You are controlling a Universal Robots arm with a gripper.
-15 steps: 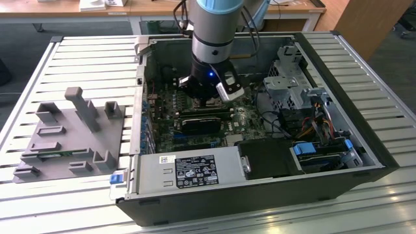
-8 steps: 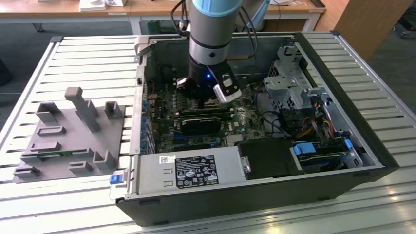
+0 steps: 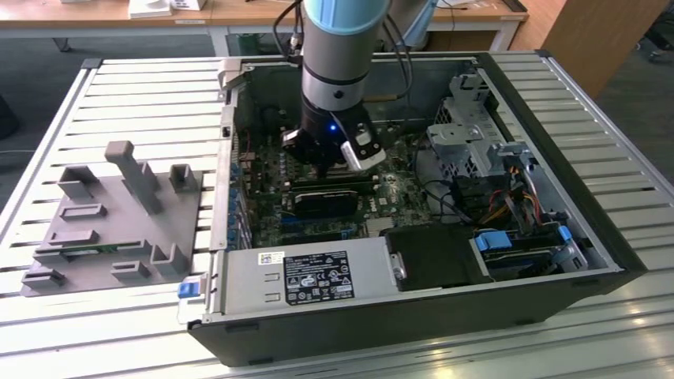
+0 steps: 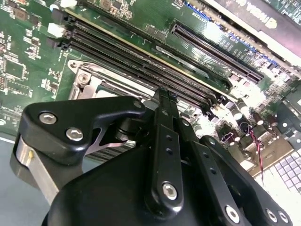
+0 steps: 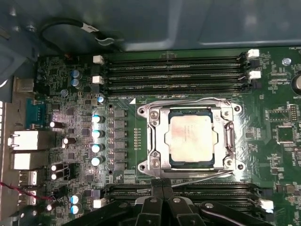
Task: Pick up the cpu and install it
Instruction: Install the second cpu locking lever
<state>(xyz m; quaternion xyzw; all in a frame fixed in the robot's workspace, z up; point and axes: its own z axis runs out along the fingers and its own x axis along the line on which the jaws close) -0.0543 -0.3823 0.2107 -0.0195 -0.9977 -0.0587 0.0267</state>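
Note:
The cpu [image 5: 193, 139], a flat square chip with a silver top, lies inside the metal-framed socket [image 5: 153, 141] on the green motherboard [image 5: 70, 75] in the first wrist view. My gripper [image 5: 163, 187] hovers just beside one edge of the socket frame, its two black fingers pressed together with nothing between them. In the second wrist view the shut gripper [image 4: 162, 94] points down at the board, and it hides most of the socket [image 4: 84, 77]. In the exterior view the arm [image 3: 335, 79] reaches down into the open computer case [image 3: 589, 229], with the gripper [image 3: 331, 166] low over the board.
Black memory slots [image 5: 174, 70] run along both sides of the socket. A black expansion card [image 3: 331, 197], the power supply [image 3: 305, 276], a drive cage [image 3: 474, 134] and loose cables [image 3: 506, 197] crowd the case. A grey parts fixture [image 3: 106, 229] stands on the slatted table at the exterior view's left.

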